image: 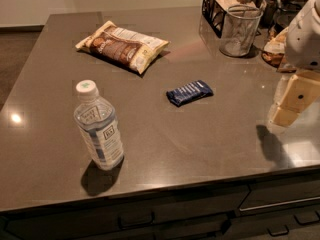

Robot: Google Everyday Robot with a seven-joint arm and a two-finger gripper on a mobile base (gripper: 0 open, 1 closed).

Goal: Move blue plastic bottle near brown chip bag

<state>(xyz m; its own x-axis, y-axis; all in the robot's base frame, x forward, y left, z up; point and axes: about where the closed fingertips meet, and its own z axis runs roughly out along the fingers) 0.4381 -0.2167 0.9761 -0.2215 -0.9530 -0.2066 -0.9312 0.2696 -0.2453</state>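
Note:
The blue plastic bottle (98, 126) stands upright near the front left of the dark counter, with a white cap and a pale blue label. The brown chip bag (121, 45) lies flat toward the back left, well beyond the bottle. My gripper (291, 103) hangs at the right edge of the view, above the counter's front right part. It is far to the right of the bottle and holds nothing that I can see.
A dark blue snack bar wrapper (189, 92) lies mid-counter between the bottle and my gripper. A wire mesh cup (240, 30) and a black wire basket (220, 6) stand at the back right. The counter's front edge (165, 186) runs above drawers.

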